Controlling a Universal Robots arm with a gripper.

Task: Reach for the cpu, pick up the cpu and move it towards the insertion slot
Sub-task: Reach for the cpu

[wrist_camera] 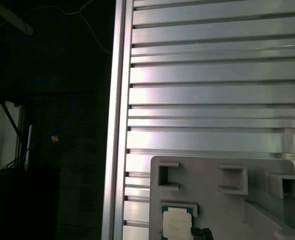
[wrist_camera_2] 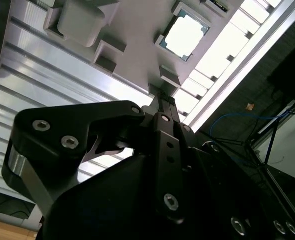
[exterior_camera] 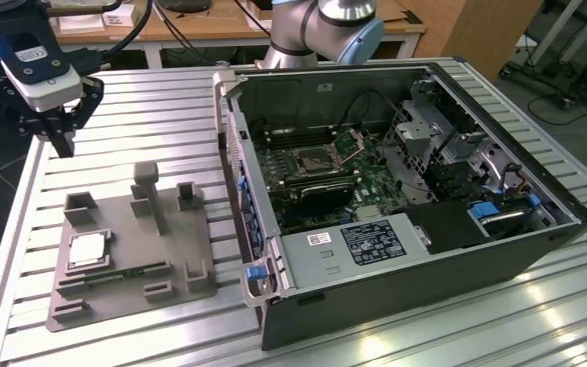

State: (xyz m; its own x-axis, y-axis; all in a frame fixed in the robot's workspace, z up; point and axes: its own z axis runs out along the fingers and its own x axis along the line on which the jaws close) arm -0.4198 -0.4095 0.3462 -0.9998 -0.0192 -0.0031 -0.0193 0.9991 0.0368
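Cpu point(exterior_camera: 88, 248) lies flat in the grey tray point(exterior_camera: 115, 218) on the bench point(exterior_camera: 150, 107). The tool point(exterior_camera: 62, 144) hangs well away, closed and empty. It should open first, come straight above, and pinch the edges softly.

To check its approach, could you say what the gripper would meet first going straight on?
The gripper would probably meet the grey tray holding the cpu; depth is unclear.
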